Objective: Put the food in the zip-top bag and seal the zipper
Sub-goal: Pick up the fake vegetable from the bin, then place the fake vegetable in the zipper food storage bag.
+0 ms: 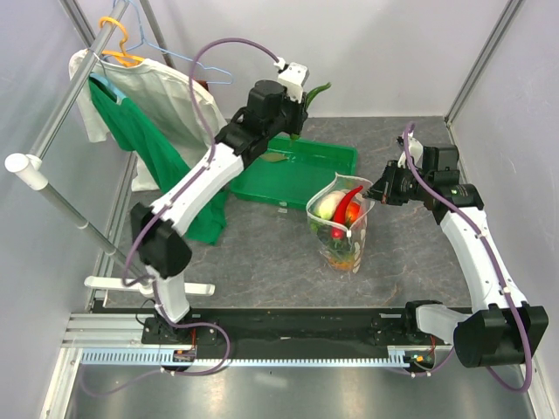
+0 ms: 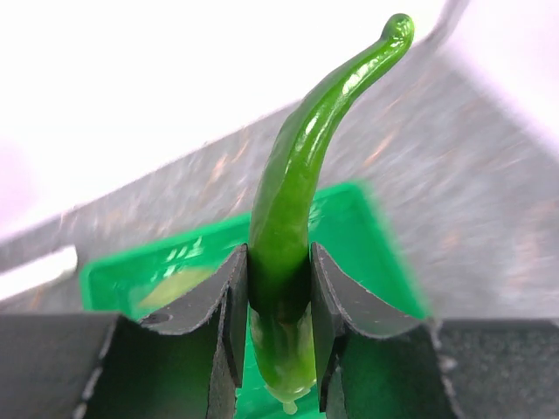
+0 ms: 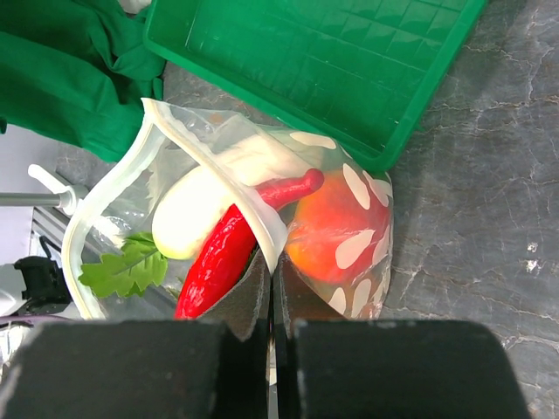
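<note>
Table: grey stone-patterned table (image 1: 262,262); the green tray (image 1: 288,179) lies flat on its far half.
Clothes: a white shirt (image 1: 166,96) and a green shirt (image 1: 157,166) hang to the left of the tray. The green shirt's hem reaches the table by the tray's left end.
Tray: shallow, grid-bottomed, long side across the table.
Bag: the zip-top bag (image 3: 349,201) stands upright on the table just in front of the tray's near right corner, its mouth gaping upward.
Right gripper: the right gripper (image 3: 266,271) is at the bag's side away from the tray's left end. Its fingers are pressed together on the bag's rim, holding the mouth up.
Left gripper: the left gripper (image 2: 279,288) is raised above the tray's far edge, its jaws clamped on the lower part of the green pepper (image 2: 301,166).
Pepper: long and curved, stem end pointing up and away from the fingers, with the tray beneath it.
White oblong vegetable (image 3: 201,209): inside the bag, on the side toward the tray.
Red tomato (image 3: 327,231): inside the bag, against the dotted wall.
Red chili (image 3: 223,253): inside the bag, slanting across the white vegetable, tip near the mouth.
Green leaf piece (image 3: 127,271): inside the bag, lower down.
Zipper strip (image 3: 210,166): pale band around the mouth, unsealed.
</note>
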You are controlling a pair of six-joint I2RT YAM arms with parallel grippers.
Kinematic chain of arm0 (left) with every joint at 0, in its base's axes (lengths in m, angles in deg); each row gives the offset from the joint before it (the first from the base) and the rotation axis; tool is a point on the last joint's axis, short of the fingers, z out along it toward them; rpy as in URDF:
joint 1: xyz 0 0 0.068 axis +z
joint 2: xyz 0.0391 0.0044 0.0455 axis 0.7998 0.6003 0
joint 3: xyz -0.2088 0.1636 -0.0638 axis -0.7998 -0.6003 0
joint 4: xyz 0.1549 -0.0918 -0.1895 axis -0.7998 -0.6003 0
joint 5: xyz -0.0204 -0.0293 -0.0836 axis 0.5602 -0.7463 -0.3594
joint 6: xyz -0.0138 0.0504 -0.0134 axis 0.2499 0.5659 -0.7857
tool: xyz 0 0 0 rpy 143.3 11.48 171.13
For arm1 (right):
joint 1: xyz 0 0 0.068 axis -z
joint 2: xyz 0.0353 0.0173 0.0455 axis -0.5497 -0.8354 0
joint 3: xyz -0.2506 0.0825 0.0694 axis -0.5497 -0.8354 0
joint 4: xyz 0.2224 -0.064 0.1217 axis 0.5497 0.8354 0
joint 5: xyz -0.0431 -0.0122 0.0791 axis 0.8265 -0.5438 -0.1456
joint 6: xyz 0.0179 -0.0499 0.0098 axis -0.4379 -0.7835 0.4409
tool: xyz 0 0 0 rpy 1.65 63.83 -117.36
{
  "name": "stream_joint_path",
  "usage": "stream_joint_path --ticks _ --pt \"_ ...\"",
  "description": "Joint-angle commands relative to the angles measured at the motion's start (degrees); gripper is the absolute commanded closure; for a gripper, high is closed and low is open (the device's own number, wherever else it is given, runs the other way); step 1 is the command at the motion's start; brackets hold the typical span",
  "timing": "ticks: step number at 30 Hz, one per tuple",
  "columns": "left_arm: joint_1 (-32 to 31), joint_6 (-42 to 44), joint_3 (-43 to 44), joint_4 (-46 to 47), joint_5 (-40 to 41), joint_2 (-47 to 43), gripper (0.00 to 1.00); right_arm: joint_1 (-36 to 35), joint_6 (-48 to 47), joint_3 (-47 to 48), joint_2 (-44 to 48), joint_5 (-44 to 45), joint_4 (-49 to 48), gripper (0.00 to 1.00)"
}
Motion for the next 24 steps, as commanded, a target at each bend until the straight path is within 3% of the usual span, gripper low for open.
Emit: stream_joint_path --ticks 1,10,17,24 --pt "-5.33 -3.14 -6.01 4.44 -0.25 -11.84 0.97 0.15 0.58 0.10 0.65 -0.74 -2.87 1.00" --pt "-18.96 -8.06 -18.50 8.84 3.70 -15.92 0.98 0.15 1.81 -0.60 0.12 -1.62 -4.27 1.00" --pt "-25.02 -13.15 -19.64 1.46 7.74 -13.90 0.97 0.15 2.34 0.02 0.30 -1.35 -4.27 1.00" --pt "-25.47 -23.60 -19.39 -10.29 8.80 -13.28 0.96 0.24 2.16 -0.07 0.03 -1.35 -4.36 1.00"
